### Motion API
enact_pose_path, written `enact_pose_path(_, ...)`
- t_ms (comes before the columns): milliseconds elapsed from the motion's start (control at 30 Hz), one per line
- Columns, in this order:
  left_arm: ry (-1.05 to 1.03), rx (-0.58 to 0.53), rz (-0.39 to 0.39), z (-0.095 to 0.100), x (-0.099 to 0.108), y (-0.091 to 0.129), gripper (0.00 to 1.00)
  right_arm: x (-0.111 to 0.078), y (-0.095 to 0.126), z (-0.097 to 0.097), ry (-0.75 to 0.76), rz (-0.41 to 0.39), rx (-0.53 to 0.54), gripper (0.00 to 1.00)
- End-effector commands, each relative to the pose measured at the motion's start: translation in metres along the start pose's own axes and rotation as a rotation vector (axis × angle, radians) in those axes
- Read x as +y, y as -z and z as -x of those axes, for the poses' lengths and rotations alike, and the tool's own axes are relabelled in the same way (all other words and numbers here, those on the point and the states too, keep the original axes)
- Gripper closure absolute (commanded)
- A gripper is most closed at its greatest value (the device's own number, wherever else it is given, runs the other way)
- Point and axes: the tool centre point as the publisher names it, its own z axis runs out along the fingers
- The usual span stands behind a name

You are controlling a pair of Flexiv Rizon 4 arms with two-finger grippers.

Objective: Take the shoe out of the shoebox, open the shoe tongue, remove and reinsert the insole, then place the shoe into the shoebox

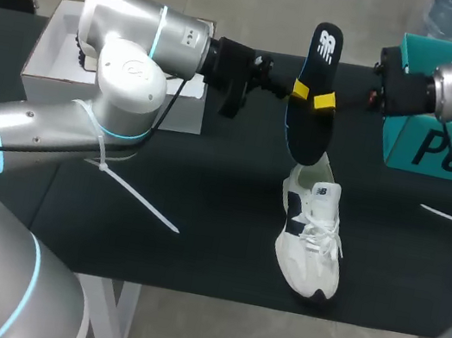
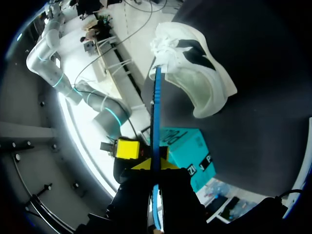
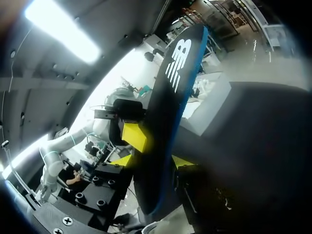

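The left gripper (image 1: 299,89) and the right gripper (image 1: 325,101) are meeting in the upper middle of the head view. Both are pinching the same dark insole (image 1: 323,55). The left one is coming in from the left side and the right one from the right side. In each wrist view the insole is sitting between that gripper's own yellow tips. The tips are pressing on it from two sides, so both grippers look closed on it.

Nearest the bottom edge of the head view, the white and navy shoe (image 1: 311,245) is lying on the black table (image 1: 206,183). Its toe is pointing at the bottom edge and its heel is pointing up the frame, toward the grippers.

The insole is hanging right above the heel end. It is standing up tall and leaning a little, with its long way running up and down. Its low end is sitting right at the shoe's opening. I cannot tell if it is touching the shoe or already going inside. Both arms are equally close, since both are holding the insole. To go in, I think the insole needs to tip flatter and slide toward the toe.

Farther back, a white box (image 1: 51,68) is sitting at the upper left and a teal box (image 1: 422,147) at the upper right. Both are well apart from the shoe.
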Motion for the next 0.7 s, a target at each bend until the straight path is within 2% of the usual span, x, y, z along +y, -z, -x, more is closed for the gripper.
enact_pose_path(33,-0.002,0.001,0.0,0.0,-0.0004,0.0003,1.0,-0.0022,0.0028,-0.0005,-0.001,0.005,-0.004,0.51)
enact_pose_path(100,-0.002,0.001,0.0,0.0,-0.0004,0.0003,1.0,-0.003,0.0035,-0.0007,0.0,0.006,-0.004,0.56)
enact_pose_path(167,-0.002,0.001,0.0,0.0,-0.0004,0.0003,1.0,-0.0045,0.0041,-0.0008,-0.001,0.007,-0.004,0.69)
enact_pose_path(267,-0.002,0.001,0.0,0.0,-0.0004,0.0003,1.0,-0.0069,0.0044,-0.0005,-0.004,0.008,-0.004,0.99)
enact_pose_path(700,-0.002,0.001,0.0,0.0,-0.0004,0.0003,1.0,-0.0072,0.0071,-0.0029,0.005,0.009,0.0,1.0)
